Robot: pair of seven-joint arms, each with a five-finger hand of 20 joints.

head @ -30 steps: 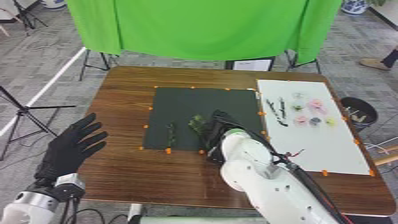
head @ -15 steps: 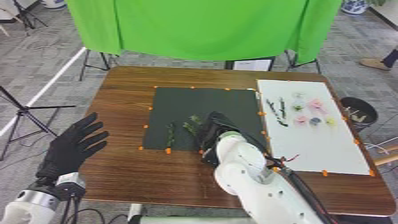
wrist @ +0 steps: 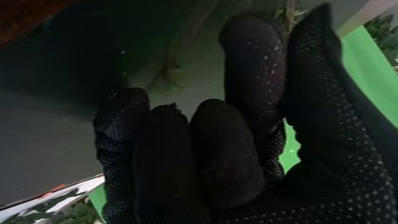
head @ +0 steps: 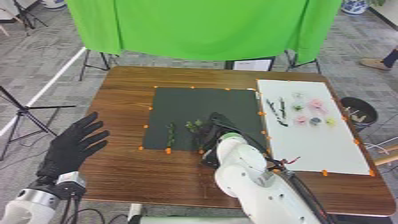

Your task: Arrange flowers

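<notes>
Patience over the dark mat (head: pixel 208 102)

At nine o'clock on the tabletop (head: pixel 124 105), the left hand (head: pixel 67 150) hangs with fingers spread, holding nothing, out of the way. Inward, one leafy sprig (head: pixel 171 134) lies on the mat. Just beside it, toward three o'clock, is the second sprig (head: pixel 193 127), seemingly pinched between thumb and fingertip of the right hand (head: pixel 213 136). I'd keep that pinch light, line the stems up, then open and lift straight away; that bulky glove could drag either. At two o'clock, the white board (head: pixel 311 152) bears dark stems (head: pixel 282 108) and pink flowers (head: pixel 317 105).
</notes>
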